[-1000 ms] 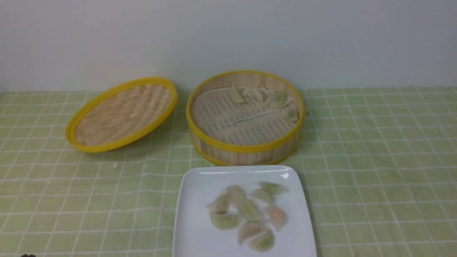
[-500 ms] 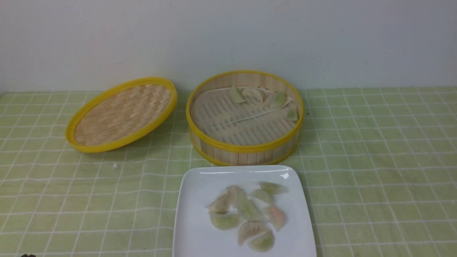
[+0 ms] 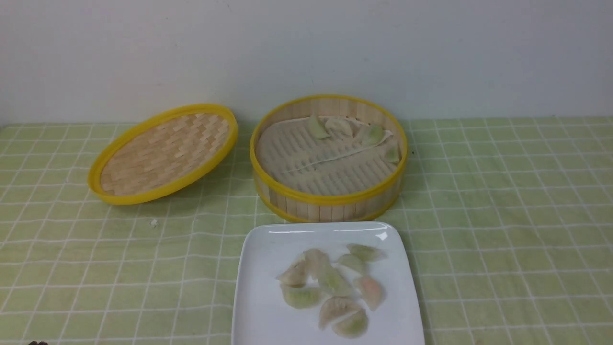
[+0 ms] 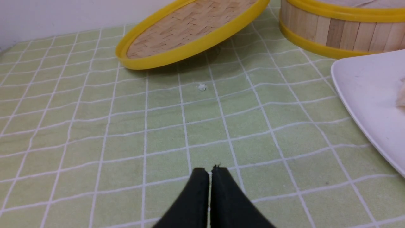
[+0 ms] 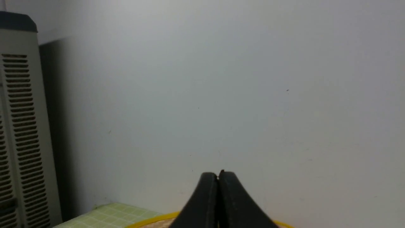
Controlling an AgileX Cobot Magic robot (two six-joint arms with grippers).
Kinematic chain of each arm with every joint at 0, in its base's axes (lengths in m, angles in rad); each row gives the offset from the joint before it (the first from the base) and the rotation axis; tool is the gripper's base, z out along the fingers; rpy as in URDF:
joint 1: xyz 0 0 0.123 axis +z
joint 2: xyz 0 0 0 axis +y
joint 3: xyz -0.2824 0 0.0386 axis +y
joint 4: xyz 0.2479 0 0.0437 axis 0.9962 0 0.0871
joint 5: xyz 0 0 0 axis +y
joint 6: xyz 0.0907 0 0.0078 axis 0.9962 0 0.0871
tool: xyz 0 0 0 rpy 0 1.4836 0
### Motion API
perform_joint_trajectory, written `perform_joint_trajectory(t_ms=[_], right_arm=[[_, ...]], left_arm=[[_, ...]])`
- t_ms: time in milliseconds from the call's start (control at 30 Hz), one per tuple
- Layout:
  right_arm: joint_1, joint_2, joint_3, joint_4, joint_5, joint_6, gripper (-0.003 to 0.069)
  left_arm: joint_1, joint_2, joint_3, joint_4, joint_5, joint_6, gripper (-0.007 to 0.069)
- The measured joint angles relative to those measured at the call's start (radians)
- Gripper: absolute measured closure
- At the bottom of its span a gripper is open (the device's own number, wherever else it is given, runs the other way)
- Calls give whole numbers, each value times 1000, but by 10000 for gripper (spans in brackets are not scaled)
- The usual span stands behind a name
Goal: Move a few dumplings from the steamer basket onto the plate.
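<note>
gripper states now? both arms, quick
Left gripper: closed, empty, above the tablecloth.
Right gripper: closed, empty, pointed at the wall.

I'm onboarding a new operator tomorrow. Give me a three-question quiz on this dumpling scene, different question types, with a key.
1. True or false: the plate is nearer the robot than the steamer basket.
2. Multiple choice: where do the dumplings in the basket sit? A) along the far wall B) at the centre C) along the near wall
3. Fill in: the jaws of the left gripper and the right gripper are both ____.

Key: 1 true; 2 A; 3 shut. The dumplings on the plate lie in a loose cluster, and the lid leans left of the basket.
</note>
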State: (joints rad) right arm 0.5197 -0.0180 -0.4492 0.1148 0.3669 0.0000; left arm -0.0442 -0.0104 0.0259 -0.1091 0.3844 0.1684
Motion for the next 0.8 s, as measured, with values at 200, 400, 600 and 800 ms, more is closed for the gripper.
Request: perform_joint_trajectory(t_ms=[200,400,600,800], right_arm=[[-103,0,60,-13,35,0,670],[-402,0,242,-36,46,-8,669],[-577,0,461,-40,70,-10,669],[-589,1,468,-38,36,-9,669]], left_arm=[[0,0,0,0,0,0,631],[0,0,0,0,0,0,631],[0,0,0,0,0,0,631],[0,0,0,1,0,0,631]])
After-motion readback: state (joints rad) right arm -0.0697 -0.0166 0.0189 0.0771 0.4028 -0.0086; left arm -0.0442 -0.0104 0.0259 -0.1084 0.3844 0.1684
